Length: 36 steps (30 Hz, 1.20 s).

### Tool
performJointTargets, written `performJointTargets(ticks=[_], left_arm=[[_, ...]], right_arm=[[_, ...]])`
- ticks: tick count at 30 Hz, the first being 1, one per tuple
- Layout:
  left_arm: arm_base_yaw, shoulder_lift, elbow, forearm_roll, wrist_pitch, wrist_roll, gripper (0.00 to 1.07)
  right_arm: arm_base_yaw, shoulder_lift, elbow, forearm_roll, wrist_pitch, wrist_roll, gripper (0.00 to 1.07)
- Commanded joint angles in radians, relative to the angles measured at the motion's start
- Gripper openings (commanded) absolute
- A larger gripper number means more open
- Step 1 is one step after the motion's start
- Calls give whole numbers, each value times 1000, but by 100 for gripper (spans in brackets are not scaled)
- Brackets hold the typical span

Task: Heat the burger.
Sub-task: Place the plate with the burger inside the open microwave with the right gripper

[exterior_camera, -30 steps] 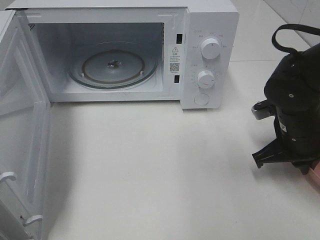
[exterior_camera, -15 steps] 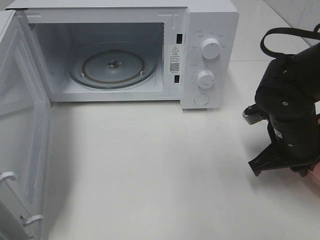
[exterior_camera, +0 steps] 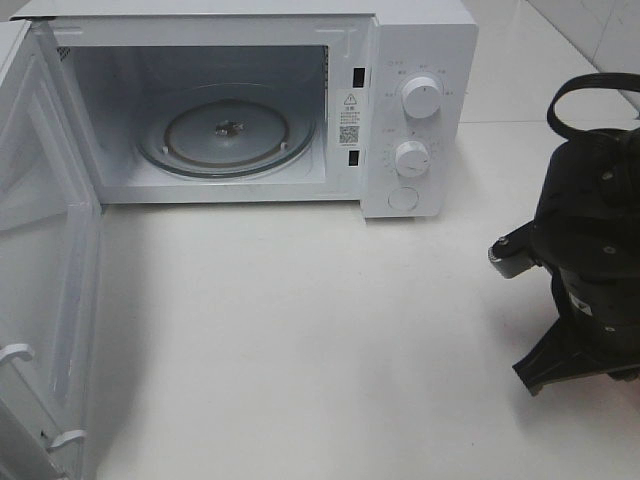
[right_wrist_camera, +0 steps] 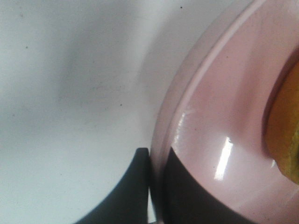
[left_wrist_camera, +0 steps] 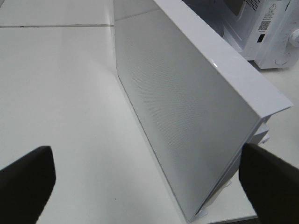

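Rim grip before loading.
Right jaws pinch the pink plate carrying the burger; left jaws spread beside the microwave door. One-edge lifting could tilt the plate and shed the burger.

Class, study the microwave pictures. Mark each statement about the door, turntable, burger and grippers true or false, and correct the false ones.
1. The microwave door stands open. True.
2. The burger lies on the glass turntable. False: the turntable is bare, and the burger sits on the pink plate, outside the microwave.
3. The right gripper is closed on the pink plate's rim. True.
4. The left gripper is shut on the door. False: its fingers stand wide apart near the door's outer face and hold nothing.
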Motion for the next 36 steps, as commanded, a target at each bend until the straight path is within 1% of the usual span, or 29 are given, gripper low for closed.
performJointTargets(ticks=[1, 5, 6, 7, 8, 10, 16, 18, 19, 21, 24, 25, 27, 29, 30, 31, 32, 33, 35, 36], left_arm=[[-5, 1, 2, -3, -6, -3, 100], [-5, 1, 2, -3, -6, -3, 100], [-5, 1, 2, -3, -6, -3, 100], [-5, 1, 2, -3, -6, -3, 100], [-5, 1, 2, -3, -6, -3, 100], [-5, 1, 2, -3, -6, -3, 100], [-5, 1, 2, -3, -6, -3, 100], [-5, 1, 2, -3, -6, -3, 100], [-5, 1, 2, -3, -6, -3, 100], [-5, 1, 2, -3, -6, -3, 100], [-5, 1, 2, -3, -6, -3, 100], [-5, 1, 2, -3, -6, -3, 100], [-5, 1, 2, -3, -6, -3, 100], [-5, 1, 2, -3, -6, -3, 100], [-5, 1, 2, -3, -6, -3, 100], [-5, 1, 2, -3, -6, -3, 100], [-5, 1, 2, -3, -6, -3, 100], [-5, 1, 2, -3, -6, -3, 100], [-5, 1, 2, -3, -6, -3, 100], [-5, 1, 2, -3, -6, -3, 100]], right_arm=[[22, -28, 16, -36, 66, 16, 0], [79, -73, 42, -22, 83, 20, 0], [79, -73, 42, -22, 83, 20, 0], [103, -91, 46, -11, 87, 22, 0], [103, -91, 46, -11, 87, 22, 0], [133, -106, 47, 1, 104, 24, 0], [185, -116, 47, 10, 121, 26, 0], [228, -122, 47, 13, 136, 32, 0], [228, -122, 47, 13, 136, 32, 0], [265, -132, 47, 27, 138, 32, 0], [289, -137, 47, 33, 145, 34, 0], [318, -138, 47, 35, 161, 36, 0], [333, -138, 47, 37, 163, 36, 0], [377, -138, 47, 41, 178, 38, 0], [377, -138, 47, 41, 178, 38, 0], [407, -138, 47, 42, 190, 39, 0], [407, -138, 47, 42, 190, 39, 0], [441, -138, 47, 47, 197, 39, 0], [457, -138, 47, 52, 200, 39, 0], [483, -138, 47, 57, 205, 39, 0]])
